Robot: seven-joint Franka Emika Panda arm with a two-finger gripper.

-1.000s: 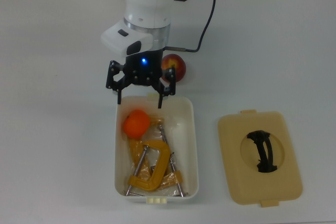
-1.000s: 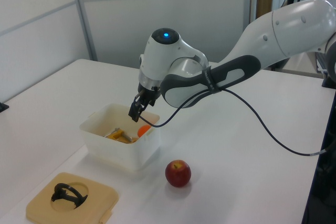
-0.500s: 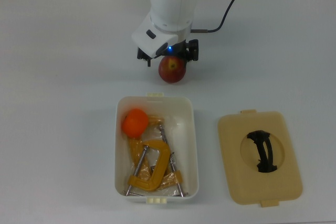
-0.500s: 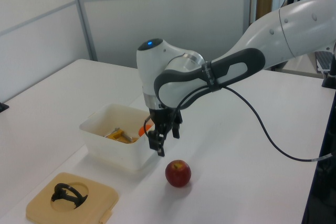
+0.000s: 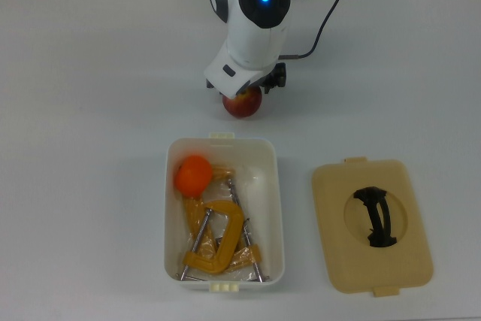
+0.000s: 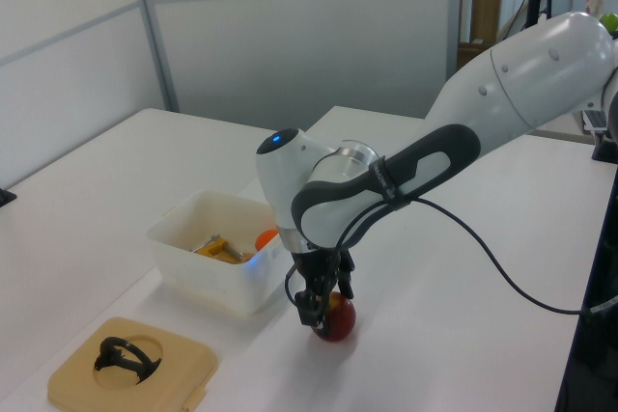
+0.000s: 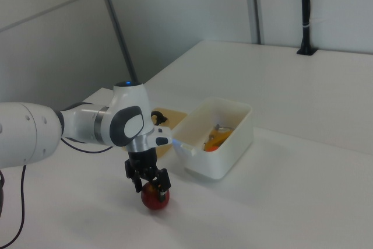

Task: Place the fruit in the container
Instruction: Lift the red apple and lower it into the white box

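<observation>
Looking from the top view, the apple (image 5: 242, 104) sits on the worktop (image 5: 90, 148) beyond the container (image 5: 223, 212), orange (image 5: 194, 176) inside. Left view: claw (image 6: 323, 308) straddles the apple, can't tell if it's gripping. Right view: same.

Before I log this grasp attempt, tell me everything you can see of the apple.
The apple is round and dark red with a paler yellowish patch; it looks smooth and glossy. It sits on the white table, outside the white container, just beyond one short end. The end effector is down over it from above, with fingers on either side. Whether they press on it cannot be told. Nothing else touches it.
</observation>
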